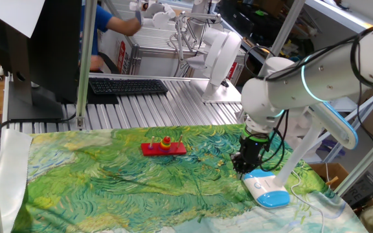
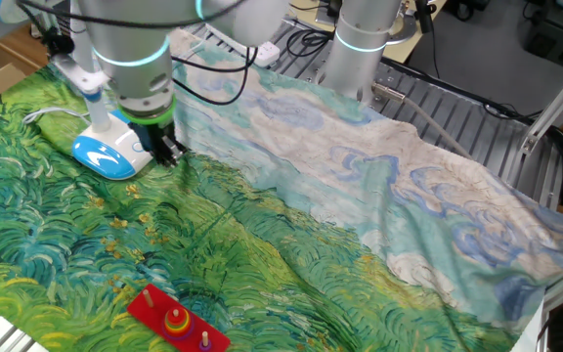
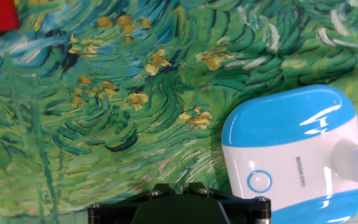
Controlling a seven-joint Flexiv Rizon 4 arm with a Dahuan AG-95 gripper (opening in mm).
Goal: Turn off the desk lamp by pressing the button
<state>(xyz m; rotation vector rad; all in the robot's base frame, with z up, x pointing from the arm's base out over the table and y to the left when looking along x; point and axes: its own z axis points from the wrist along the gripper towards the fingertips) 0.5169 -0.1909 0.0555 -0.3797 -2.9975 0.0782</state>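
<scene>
The desk lamp's round pale grey button (image 3: pixel 259 182) is seen just beside the black two-finger gripper (image 1: pixel 246 167), whose opening cannot be told. The white, blue-rimmed desk lamp (image 1: pixel 268 189) stands near the painted green cloth's (image 1: pixel 109 188) edge. The fingertips should be centred over the button, then lowered gently and straight.

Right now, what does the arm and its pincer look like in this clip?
The arm is glossy white with rounded, bulbous joint housings and a glowing cyan-blue ring at a joint. The other fixed view shows a similar lit ring on a grey-white segment. The pincer is black and compact, with black cables looping beside it. In the hand view only its black housing with small screws shows.
</scene>
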